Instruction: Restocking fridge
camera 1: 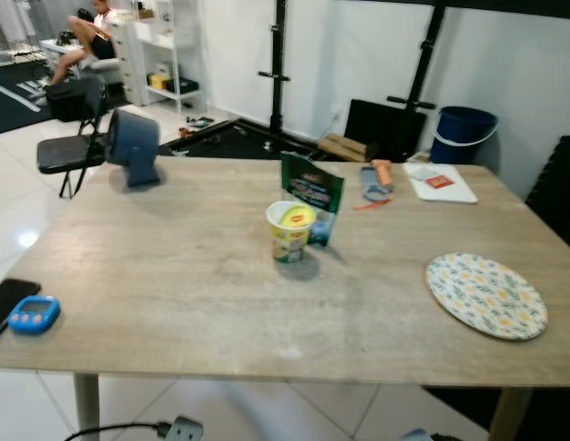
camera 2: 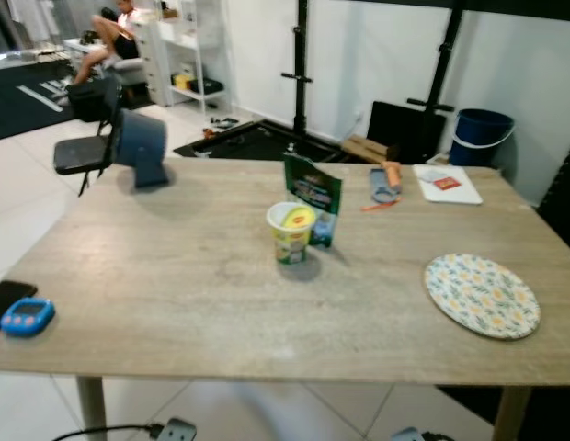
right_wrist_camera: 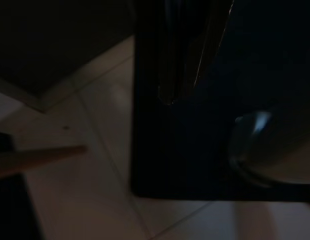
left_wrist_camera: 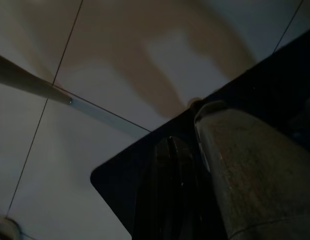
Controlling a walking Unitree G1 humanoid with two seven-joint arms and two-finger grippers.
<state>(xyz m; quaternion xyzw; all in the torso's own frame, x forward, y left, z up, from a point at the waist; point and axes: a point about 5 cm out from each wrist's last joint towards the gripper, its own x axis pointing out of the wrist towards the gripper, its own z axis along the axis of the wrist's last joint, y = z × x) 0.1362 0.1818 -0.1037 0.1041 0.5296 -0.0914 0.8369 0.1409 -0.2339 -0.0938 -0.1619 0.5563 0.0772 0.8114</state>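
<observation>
Groceries wait on the wooden table: a yellow-lidded cup stands near the centre, touching the green foil pouch upright just behind it at its one o'clock. Further toward two o'clock lie a small blue and orange item, too blurred to name, and a white board; a floral paper plate sits at four o'clock, a blue timer at the edge at eight o'clock, and a blue fan at ten o'clock. No fridge can be made out, so the step in hand looks like the approach, before any pick. Both arms hang idle over pale floor tiles; the wrist views are too dark to tell how either gripper's fingers stand. The next move likely calls for stepping closer and raising an arm toward the cup or pouch.
</observation>
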